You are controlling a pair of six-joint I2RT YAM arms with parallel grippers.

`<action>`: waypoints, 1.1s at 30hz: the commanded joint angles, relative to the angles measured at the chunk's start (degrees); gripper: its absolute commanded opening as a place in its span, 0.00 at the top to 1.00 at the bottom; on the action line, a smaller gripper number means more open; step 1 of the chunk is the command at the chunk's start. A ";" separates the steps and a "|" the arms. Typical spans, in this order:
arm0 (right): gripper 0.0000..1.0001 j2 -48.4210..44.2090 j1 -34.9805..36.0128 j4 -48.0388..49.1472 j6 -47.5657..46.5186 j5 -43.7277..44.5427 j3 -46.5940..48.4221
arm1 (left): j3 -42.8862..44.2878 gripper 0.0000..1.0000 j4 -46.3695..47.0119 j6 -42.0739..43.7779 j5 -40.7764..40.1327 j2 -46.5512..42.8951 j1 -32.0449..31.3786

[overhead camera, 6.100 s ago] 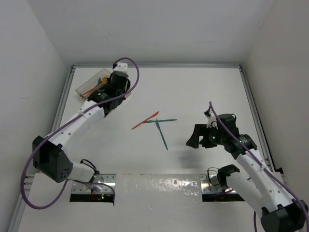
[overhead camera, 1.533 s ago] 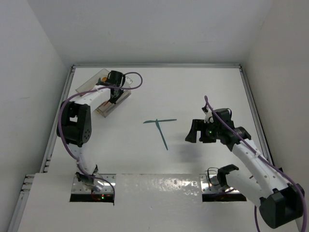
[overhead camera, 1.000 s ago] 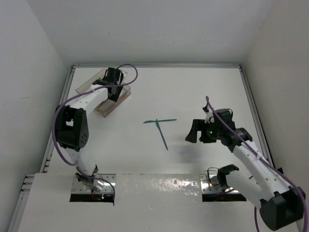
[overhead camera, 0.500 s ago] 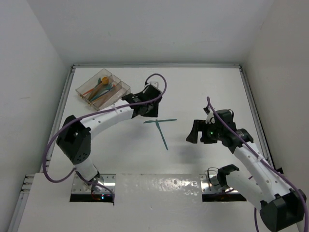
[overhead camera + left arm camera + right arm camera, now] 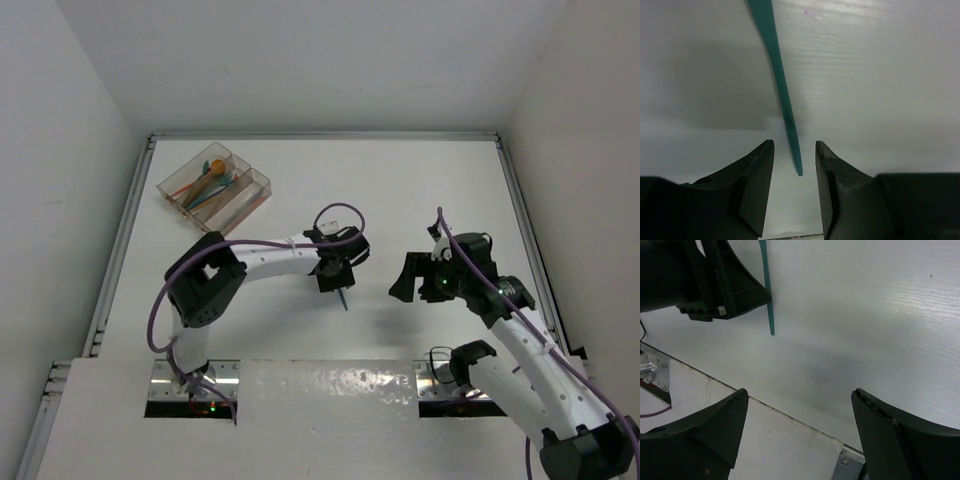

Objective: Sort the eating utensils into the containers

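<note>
I see the clear tray (image 5: 168, 186) lying flat on the white table (image 5: 430, 180). It has three long slots. Some orange and teal pieces lie in them, and one is an orange spoon (image 5: 212, 167), but I cannot tell which slot it is in. Two teal utensils are not in the tray. They lie flat on the table, well away from the tray, off its near right side. My left gripper (image 5: 794, 150) is low over one of them, just as far from the tray. Its two black fingers (image 5: 757, 185) are a little apart. The thin end of that teal utensil sits in the gap between them, and neither finger touches it, so it is not pinched. From above, only the thin tip of the utensil (image 5: 343, 298) pokes out from under the left gripper (image 5: 335, 270). My right gripper (image 5: 407, 277) is even farther from the tray, past the left gripper. Its fingers (image 5: 715, 430) are spread wide and there is only bare table between them.
</note>
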 commanded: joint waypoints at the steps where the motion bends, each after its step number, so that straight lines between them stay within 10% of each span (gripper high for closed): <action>1: 0.17 -1.28 0.26 -1.12 -1.20 -0.73 0.04 | 2.86 0.63 -1.23 -8.01 -0.36 3.53 -1.41; 9: 0.17 -3.56 0.17 -2.00 -1.46 -2.05 -1.01 | 4.44 0.65 -4.66 -11.36 -0.62 7.85 -1.85; 17: 0.17 -4.62 0.17 -2.61 -1.91 -1.87 -0.84 | 6.02 0.99 -8.95 -11.54 -2.12 12.15 -1.68; 23: 0.16 -5.32 0.17 -2.44 -1.91 -1.52 -1.45 | 6.90 1.00 -14.15 -9.34 -5.63 13.39 -1.33; 33: 0.16 -4.27 0.17 -1.21 -1.29 -2.23 -1.10 | 6.20 1.00 -16.97 5.64 -29.77 -8.98 -1.33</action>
